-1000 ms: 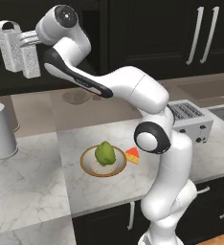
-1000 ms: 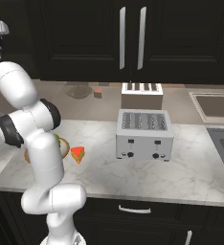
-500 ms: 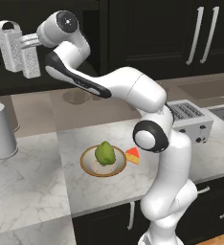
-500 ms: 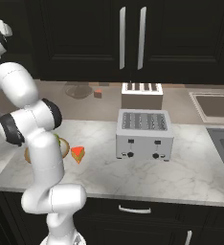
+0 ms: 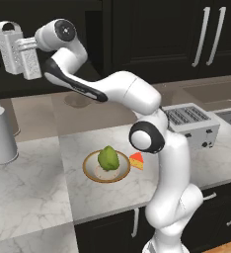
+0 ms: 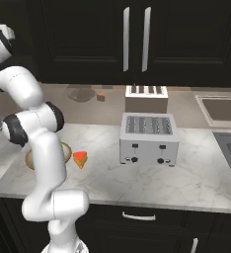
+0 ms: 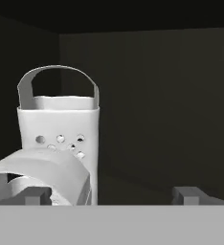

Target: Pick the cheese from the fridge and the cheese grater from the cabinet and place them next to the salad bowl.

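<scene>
Gripper (image 7: 113, 195) wide open, nothing held; both tips at full spread, inside the cabinet (image 7: 157, 95), levelled at its dark back wall. Left tip sits right by the curved handle band of the nearer, lower cheese grater (image 7: 47, 167); contact or a hair's gap, cannot tell. In the left base view that same grater (image 5: 31, 64) sits level with my hand, at its left side. Behind it, upright, the taller grater (image 7: 59, 139), perforations and hoop handle plain to see; not the one wanted (I take the shorter as mine, judging by the tops, though the angle is awkward). Handling, by my reckoning: thin sheet metal, hollow, so light and stiff, but smooth and slick on the flat faces, and the holed faces may catch or skid under the pads. Tall for its foot, so a nudge could topple it against its neighbour. Best hold looks to be across the body just below the handle, pads on two opposite flat sides, jaws squared to it; the handle band itself seems thin and springy, and a pinch there would let it swing. I am off to its right now and would need to shift left first. Further out on the counter: the cheese (image 5: 136, 160) lies just beside the salad bowl (image 5: 90, 170), lettuce inside.
</scene>
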Tool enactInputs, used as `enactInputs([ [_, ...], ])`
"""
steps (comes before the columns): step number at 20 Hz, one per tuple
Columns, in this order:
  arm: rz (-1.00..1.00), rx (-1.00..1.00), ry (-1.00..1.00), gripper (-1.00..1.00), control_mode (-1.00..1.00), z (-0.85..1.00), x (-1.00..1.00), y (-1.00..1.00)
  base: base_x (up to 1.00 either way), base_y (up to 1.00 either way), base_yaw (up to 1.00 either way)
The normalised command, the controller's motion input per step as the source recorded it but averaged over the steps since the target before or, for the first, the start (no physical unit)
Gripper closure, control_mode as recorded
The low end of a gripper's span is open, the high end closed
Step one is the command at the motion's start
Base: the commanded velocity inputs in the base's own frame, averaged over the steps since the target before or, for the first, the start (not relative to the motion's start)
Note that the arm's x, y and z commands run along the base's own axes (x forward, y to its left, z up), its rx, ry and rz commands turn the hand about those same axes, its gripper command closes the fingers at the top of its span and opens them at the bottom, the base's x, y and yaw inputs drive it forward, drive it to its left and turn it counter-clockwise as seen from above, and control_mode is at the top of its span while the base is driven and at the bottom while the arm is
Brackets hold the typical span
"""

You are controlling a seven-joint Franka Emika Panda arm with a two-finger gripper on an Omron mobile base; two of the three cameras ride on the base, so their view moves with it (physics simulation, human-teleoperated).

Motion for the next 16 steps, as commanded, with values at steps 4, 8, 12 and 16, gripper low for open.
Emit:
enactInputs([
  [4, -0.05, 0.00, 0.00, -1.00, -1.00, 0.00, 0.35, 0.36, 0.00, 0.00, 0.00],
  [8, -0.06, 0.00, 0.00, 1.00, -1.00, 0.00, 0.36, 0.37, 0.00, 0.00, 0.00],
  [12, 0.00, 0.00, 0.00, 1.00, -1.00, 0.00, 0.01, 0.05, 0.00, 0.00, 0.00],
  [16, 0.00, 0.00, 0.00, 1.00, -1.00, 0.00, 0.00, 0.00, 0.00, 0.00, 0.00],
])
